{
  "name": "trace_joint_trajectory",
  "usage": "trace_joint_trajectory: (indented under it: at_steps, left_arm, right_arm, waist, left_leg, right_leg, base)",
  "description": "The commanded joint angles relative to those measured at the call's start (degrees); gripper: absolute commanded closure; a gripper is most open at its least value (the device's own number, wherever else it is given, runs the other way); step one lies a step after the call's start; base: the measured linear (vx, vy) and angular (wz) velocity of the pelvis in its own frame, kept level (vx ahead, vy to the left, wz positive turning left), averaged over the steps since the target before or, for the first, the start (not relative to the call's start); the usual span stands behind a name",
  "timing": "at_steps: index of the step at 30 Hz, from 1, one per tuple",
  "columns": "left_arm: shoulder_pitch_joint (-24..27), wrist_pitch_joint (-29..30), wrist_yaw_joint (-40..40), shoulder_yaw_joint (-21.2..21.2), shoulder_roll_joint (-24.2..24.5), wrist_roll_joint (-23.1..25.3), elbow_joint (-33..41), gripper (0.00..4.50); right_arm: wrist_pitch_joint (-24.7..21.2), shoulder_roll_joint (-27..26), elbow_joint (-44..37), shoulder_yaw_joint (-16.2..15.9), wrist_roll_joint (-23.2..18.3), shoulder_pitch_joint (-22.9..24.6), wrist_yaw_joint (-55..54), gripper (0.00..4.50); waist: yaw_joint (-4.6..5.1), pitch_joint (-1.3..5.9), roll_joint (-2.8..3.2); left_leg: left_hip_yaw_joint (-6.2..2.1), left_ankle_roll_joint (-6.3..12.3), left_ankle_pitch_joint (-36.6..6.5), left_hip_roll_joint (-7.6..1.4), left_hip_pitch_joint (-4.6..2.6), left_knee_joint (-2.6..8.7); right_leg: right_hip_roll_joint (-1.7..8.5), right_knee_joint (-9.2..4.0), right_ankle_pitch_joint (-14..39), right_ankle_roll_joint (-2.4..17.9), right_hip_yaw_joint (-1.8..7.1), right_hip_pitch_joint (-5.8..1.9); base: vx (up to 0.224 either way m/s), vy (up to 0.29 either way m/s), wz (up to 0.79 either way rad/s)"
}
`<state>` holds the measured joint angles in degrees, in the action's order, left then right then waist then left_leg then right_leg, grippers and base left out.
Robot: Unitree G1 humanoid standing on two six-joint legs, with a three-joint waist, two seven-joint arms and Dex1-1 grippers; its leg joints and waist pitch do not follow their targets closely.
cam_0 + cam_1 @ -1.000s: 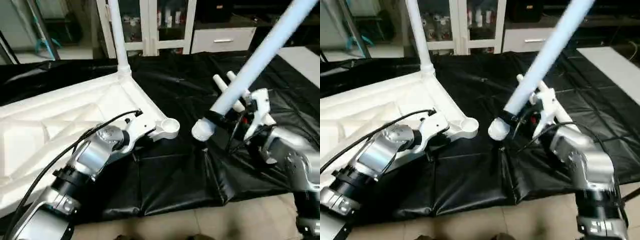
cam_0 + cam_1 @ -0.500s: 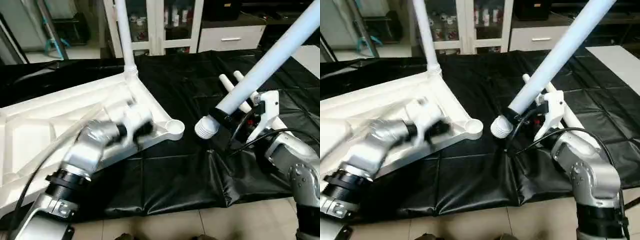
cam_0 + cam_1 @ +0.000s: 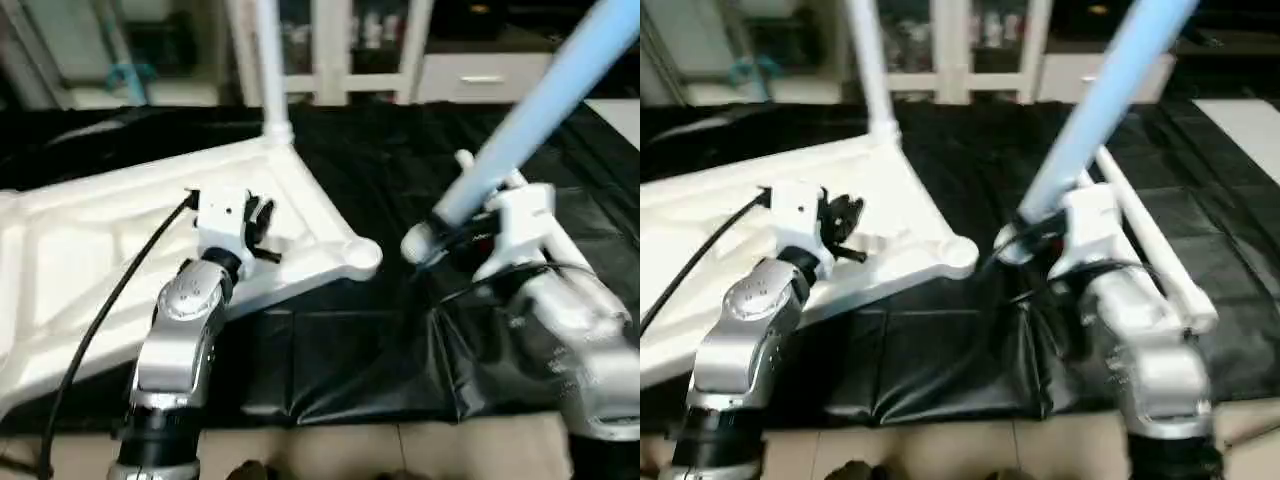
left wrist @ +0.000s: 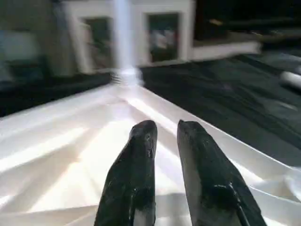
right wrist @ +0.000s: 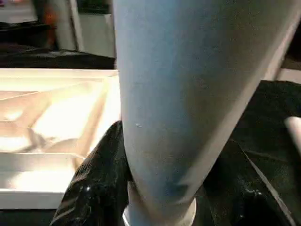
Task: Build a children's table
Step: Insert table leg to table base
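Beside tabletop (image 3: 90, 260) corner, leg (image 3: 530, 110) seemingly clamped, right gripper (image 3: 450, 235)

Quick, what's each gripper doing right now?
Left gripper: open a little, empty, above the tabletop.
Right gripper: shut on a table leg.

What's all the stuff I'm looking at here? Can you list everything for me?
tabletop: one, white, lying ribbed side up on the left of the black cover.
fitted leg: one, white, standing up from the tabletop's far corner.
empty socket: one, white, round, at the tabletop's near right corner.
held leg: one, pale white, slanting up to the right, its lower end close beside the empty socket.
spare legs: two, white, lying on the cover behind the right arm.
black cover: one, over the work surface.
cabinet: one, white, glass doors, at the back.
left gripper: black fingers slightly apart, holding nothing, over the tabletop.
right gripper: clamped on the held leg.
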<state>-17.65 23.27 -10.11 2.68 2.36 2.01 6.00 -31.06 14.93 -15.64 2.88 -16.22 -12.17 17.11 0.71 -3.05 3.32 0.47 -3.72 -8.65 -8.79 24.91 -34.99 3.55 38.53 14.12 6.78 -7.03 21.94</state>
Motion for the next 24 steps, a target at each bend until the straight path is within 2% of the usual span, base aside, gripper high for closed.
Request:
trace_joint_trajectory:
  at_steps: [1, 2, 3, 4, 5, 6, 7, 8, 9, 10, 11, 12, 13, 14, 15, 16, 17, 18, 19, 20, 21, 22, 23, 24]
  left_arm:
    - [0.9, -0.3, 2.0, -1.4, -1.1, 0.9, 1.4, 3.51]
    - [1.2, 0.0, 2.5, -1.8, -1.2, 1.4, 1.5, 3.51]
    - [1.6, 1.1, 3.4, -2.5, -1.7, 2.5, 1.5, 3.51]
    - [1.8, 1.1, 3.5, -2.6, -1.8, 2.6, 1.5, 3.51]
    - [2.5, 1.1, 3.6, -2.7, -2.3, 2.3, 1.8, 3.51]
    - [2.9, 1.1, 3.7, -3.0, -2.4, 2.5, 1.9, 3.51]
    - [3.2, 1.2, 4.0, -3.3, -2.5, 2.9, 2.1, 3.51]
    - [3.7, 1.7, 3.6, -3.3, -2.9, 2.1, 2.2, 3.51]
    - [4.2, 1.9, 3.3, -3.3, -3.0, 1.5, 2.4, 3.51]
    - [4.6, 2.3, 3.4, -3.7, -2.7, 1.9, 2.6, 3.51]
    - [5.2, 3.4, 3.3, -3.3, -2.5, 1.2, 3.1, 3.51]
    - [5.6, 4.1, 3.3, -3.0, -2.4, 0.8, 3.5, 3.51]
    - [6.0, 4.1, 3.5, -2.7, -1.9, 1.2, 3.4, 3.51]
    - [6.6, 3.6, 3.5, -2.3, -1.4, 1.3, 3.5, 3.51]
    - [7.0, 3.7, 3.5, -2.2, -1.4, 1.4, 4.3, 3.51]
    - [7.3, 3.6, 3.6, -2.0, -1.4, 1.4, 4.9, 3.51]
    - [7.7, 3.4, 3.8, -1.9, -1.3, 1.7, 5.3, 3.51]
    - [7.7, 3.4, 3.8, -1.9, -1.3, 1.7, 5.4, 3.51]
    - [8.5, 3.2, 4.0, -2.0, -1.5, 1.6, 6.4, 3.51]
    - [9.2, 3.6, 4.7, -2.3, -2.0, 1.7, 7.6, 3.51]
    - [9.9, 3.7, 4.9, -2.5, -2.2, 1.6, 8.1, 3.51]
    - [10.0, 3.7, 4.9, -2.6, -2.2, 1.6, 8.2, 3.51]
    - [11.5, 4.1, 5.1, -2.9, -2.5, 1.3, 9.3, 3.51]
    - [11.7, 4.1, 5.2, -2.9, -2.6, 1.2, 9.5, 3.51]
  right_arm:
    - [0.3, -0.5, -0.3, 1.7, -0.4, -0.2, -1.3, 2.67]
    - [0.5, -0.7, -0.2, 1.6, -0.1, -0.1, -1.4, 2.67]
    - [1.0, -1.2, 0.2, 1.6, 0.7, -0.1, -2.2, 2.67]
    - [1.1, -1.5, 0.3, 1.7, 0.8, -0.1, -2.6, 2.67]
    - [0.8, -1.9, 0.2, 1.8, 0.9, -0.1, -3.4, 2.67]
    - [0.3, -2.2, 0.1, 2.1, 0.6, 0.0, -3.9, 2.67]
    - [-0.2, -2.4, 0.1, 2.3, 0.3, 0.1, -4.2, 2.67]
    - [-0.4, -2.0, 0.0, 2.0, 0.8, 0.6, -4.2, 2.67]
    - [-0.4, -1.6, -0.2, 1.5, 1.4, 1.1, -4.2, 2.67]
    - [-0.2, -1.2, -0.5, 1.0, 1.8, 1.8, -4.0, 2.67]
    - [-0.2, -1.0, -1.1, 0.5, 2.2, 2.7, -3.8, 2.67]
    - [-0.2, -1.1, -1.5, 0.2, 2.3, 3.2, -3.7, 2.67]
    - [-0.4, -1.2, -1.6, 0.1, 2.0, 3.6, -3.4, 2.67]
    - [-0.5, -1.5, -1.9, -0.1, 1.9, 4.1, -3.5, 2.67]
    - [-1.1, -1.3, -2.4, -0.2, 1.6, 4.3, -3.2, 2.67]
    - [-1.6, -1.3, -2.8, -0.3, 1.1, 4.3, -2.8, 2.67]
    - [-2.2, -1.3, -3.0, -0.5, 0.7, 4.3, -2.5, 2.67]
    - [-2.2, -1.3, -3.0, -0.6, 0.6, 4.3, -2.4, 2.67]
    - [-2.5, -1.3, -2.6, -1.3, 0.2, 4.0, -1.7, 2.67]
    - [-2.2, -0.4, -1.7, -2.6, 0.5, 3.5, -0.5, 2.67]
    - [-1.9, -0.1, -1.2, -3.0, 0.5, 3.2, 0.2, 2.67]
    - [-1.8, 0.0, -1.1, -3.1, 0.5, 3.1, 0.3, 2.67]
    - [-1.0, 0.5, -0.6, -3.7, 0.7, 2.7, 1.5, 2.67]
    - [-0.8, 0.6, -0.5, -3.7, 0.7, 2.6, 1.7, 2.67]
  waist:
    - [0.24, 2.80, 0.08]
    - [-0.04, 2.73, -0.47]
    - [-1.31, 3.16, -3.07]
    - [-1.31, 3.16, -3.07]
    - [-2.52, 3.34, -4.82]
    - [-3.20, 1.48, -4.77]
    - [-3.94, 1.96, -4.09]
    - [-4.17, 2.03, -3.47]
    - [-5.36, 3.94, -1.58]
    - [-4.49, 4.95, -0.52]
    - [-3.56, 4.78, -1.05]
    - [-3.66, 4.55, -1.27]
    - [-4.74, 3.69, -3.16]
    - [-5.66, 3.00, -3.52]
    - [-5.82, 3.05, -4.20]
    - [-6.22, 2.76, -4.07]
    - [-5.97, 2.98, -4.26]
    - [-5.77, 3.13, -3.66]
    - [-5.47, 3.38, -4.20]
    - [-5.21, 2.82, -3.70]
    - [-5.00, 2.39, -3.38]
    - [-4.29, 1.63, -3.45]
    - [-3.28, 1.14, -3.07]
    - [-2.71, 0.79, -3.07]
  left_leg:
    - [-7.50, 8.61, -29.7, -4.79, -2.56, 10.38]
    - [-7.11, 7.74, -30.9, -3.14, -1.79, 10.15]
    - [-1.77, 3.40, -26.5, 3.43, 0.09, 0.85]
    - [-1.77, 3.40, -26.5, 3.43, 0.09, 0.85]
    - [6.52, 6.39, -15.4, 4.00, 0.20, -12.86]
    - [7.67, 7.81, -16.4, 3.44, 0.94, -11.40]
    - [7.43, 7.85, -14.9, 2.56, -0.58, -8.38]
    - [7.26, 8.81, -14.8, 2.40, -1.71, -6.17]
    - [6.08, 10.60, -11.2, -0.46, -4.31, -1.02]
    - [1.58, 15.79, -3.9, -8.78, -8.21, 1.60]
    - [0.21, 20.55, 1.4, -12.53, -7.89, 2.08]
    - [0.67, 20.75, 1.4, -11.53, -6.91, 1.64]
    - [5.02, 15.34, -4.6, -3.79, -4.13, -0.88]
    - [6.81, 10.75, -7.6, 0.47, -3.02, -2.08]
    - [6.99, 9.87, -6.6, 0.57, -2.60, -1.55]
    - [6.83, 9.05, -5.9, 0.16, -2.83, -0.10]
    - [6.20, 8.88, -5.9, -1.41, -3.60, 1.13]
    - [5.62, 8.87, -6.0, -2.66, -4.18, 1.67]
    - [5.09, 9.56, -8.5, -4.94, -5.44, 2.58]
    - [5.05, 7.81, -14.6, -6.34, -6.57, 3.62]
    - [5.10, 6.53, -18.9, -6.84, -7.39, 4.17]
    - [4.86, 4.58, -27.4, -7.64, -8.73, 5.32]
    - [4.07, 2.90, -36.6, -8.90, -9.96, 6.72]
    - [3.62, 2.13, -41.6, -9.77, -10.49, 7.91]
  right_leg:
    - [0.34, 0.55, 9.0, 8.7, 2.75, -0.34]
    - [0.75, -0.85, 9.2, 11.5, 3.18, -0.86]
    - [5.14, -9.37, 21.8, 20.5, 3.11, -2.11]
    - [5.14, -9.37, 21.8, 20.5, 3.11, -2.11]
    - [8.23, -12.94, 30.1, 17.7, 1.80, -1.95]
    - [6.42, -11.47, 29.6, 10.6, 7.03, -2.40]
    - [7.54, -11.59, 31.1, 2.7, 6.87, -3.51]
    - [7.08, -12.01, 31.3, -1.6, 6.93, -3.51]
    - [5.43, -11.38, 21.9, -7.4, 7.10, -4.33]
    - [4.05, -7.46, 7.1, -11.4, 4.76, -0.94]
    - [7.32, -4.32, -0.5, -9.8, 6.07, 0.20]
    - [8.61, -4.17, -2.1, -8.5, 7.25, 0.13]
    - [8.20, -7.97, 2.1, -9.5, 8.84, -1.31]
    - [7.00, -9.81, 18.4, -14.4, 8.94, -3.12]
    - [6.08, -10.36, 23.9, -17.0, 8.25, -3.52]
    - [4.09, -10.88, 26.4, -20.3, 6.78, -2.93]
    - [3.19, -10.71, 23.2, -20.8, 5.23, -2.55]
    - [3.26, -10.66, 21.2, -19.8, 4.68, -2.34]
    - [4.18, -10.66, 19.2, -16.9, 4.33, -2.23]
    - [5.11, -10.67, 21.8, -12.8, 4.02, -2.32]
    - [5.39, -11.16, 24.6, -11.0, 3.87, -2.30]
    - [5.47, -11.63, 28.5, -8.1, 3.03, -2.75]
    - [4.90, -10.69, 28.3, -6.2, 2.05, -3.25]
    - [4.43, -9.23, 26.5, -5.4, 1.59, -3.25]
  base:
    - [-0.019, -0.241, 0.74]
    - [-0.019, -0.241, 0.74]
    - [-0.052, -0.256, 0.68]
    - [-0.067, -0.249, 0.55]
    - [-0.067, -0.249, 0.55]
    - [-0.050, -0.227, 0.23]
    - [-0.048, -0.188, 0.13]
    - [-0.048, -0.188, 0.13]
    - [-0.054, -0.174, 0.35]
    - [-0.035, -0.137, 0.27]
    - [-0.035, -0.137, 0.27]
    - [-0.016, -0.131, 0.13]
    - [-0.027, -0.135, 0.17]
    - [-0.027, -0.135, 0.17]
    - [-0.030, -0.092, 0.08]
    - [0.000, 0.000, 0.00]
    - [-0.036, -0.053, 0.00]
    - [0.000, 0.000, 0.00]
    - [0.000, 0.000, 0.00]
    - [0.000, 0.000, 0.00]
    - [0.000, 0.000, 0.00]
    - [0.000, 0.000, 0.00]
    - [0.000, 0.000, 0.00]
    - [0.024, 0.058, -0.06]
